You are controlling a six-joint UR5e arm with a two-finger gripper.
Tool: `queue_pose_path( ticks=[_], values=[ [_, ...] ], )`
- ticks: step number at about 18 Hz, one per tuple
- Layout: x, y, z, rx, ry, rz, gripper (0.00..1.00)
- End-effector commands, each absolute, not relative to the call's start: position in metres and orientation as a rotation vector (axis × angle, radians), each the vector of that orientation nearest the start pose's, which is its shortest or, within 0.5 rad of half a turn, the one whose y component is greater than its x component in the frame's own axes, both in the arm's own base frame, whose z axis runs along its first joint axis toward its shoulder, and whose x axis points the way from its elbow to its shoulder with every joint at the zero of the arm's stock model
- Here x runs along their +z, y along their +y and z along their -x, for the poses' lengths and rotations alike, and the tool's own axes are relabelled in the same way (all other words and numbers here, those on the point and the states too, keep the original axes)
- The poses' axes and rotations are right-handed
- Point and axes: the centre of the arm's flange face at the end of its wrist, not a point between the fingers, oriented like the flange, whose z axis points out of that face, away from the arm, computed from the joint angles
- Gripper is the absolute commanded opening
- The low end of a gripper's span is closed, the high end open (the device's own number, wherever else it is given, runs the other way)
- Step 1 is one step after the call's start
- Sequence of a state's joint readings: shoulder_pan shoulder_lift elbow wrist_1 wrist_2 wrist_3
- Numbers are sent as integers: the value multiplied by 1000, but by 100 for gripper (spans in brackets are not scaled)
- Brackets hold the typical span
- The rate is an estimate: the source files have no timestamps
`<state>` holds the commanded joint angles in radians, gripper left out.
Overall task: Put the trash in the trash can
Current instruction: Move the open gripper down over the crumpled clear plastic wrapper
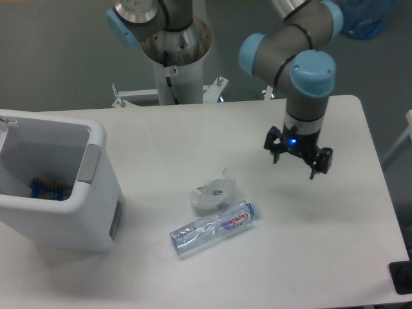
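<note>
On the white table [193, 270], a clear plastic bottle [214, 228] with a blue cap and red-purple label lies on its side, touching a crumpled white plastic scrap [213, 192] just behind it. Well apart to the left stands the white trash can [96, 212], with a small blue-and-orange packet [50, 189] inside. The gripper [297, 159] hovers above the table to the right of the trash, its fingers [317, 163] spread and grasping nothing.
</note>
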<state>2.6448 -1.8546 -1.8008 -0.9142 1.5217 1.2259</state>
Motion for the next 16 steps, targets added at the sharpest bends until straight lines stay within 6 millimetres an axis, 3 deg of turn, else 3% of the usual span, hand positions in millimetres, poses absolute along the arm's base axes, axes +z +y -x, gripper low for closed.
queue_pose_path(
  ticks=[5, 7, 11, 12, 13, 14, 16],
  values=[
    [282, 432, 391, 121, 249, 3026, 100],
    [261, 439, 362, 66, 309, 3044, 100],
    [249, 444, 352, 41, 341, 3054, 100],
    [247, 445, 351, 38, 345, 3056, 91],
    [246, 445, 351, 34, 343, 3058, 69],
    [244, 445, 351, 30, 343, 3060, 37],
    [245, 446, 352, 33, 343, 3061, 0]
  ],
)
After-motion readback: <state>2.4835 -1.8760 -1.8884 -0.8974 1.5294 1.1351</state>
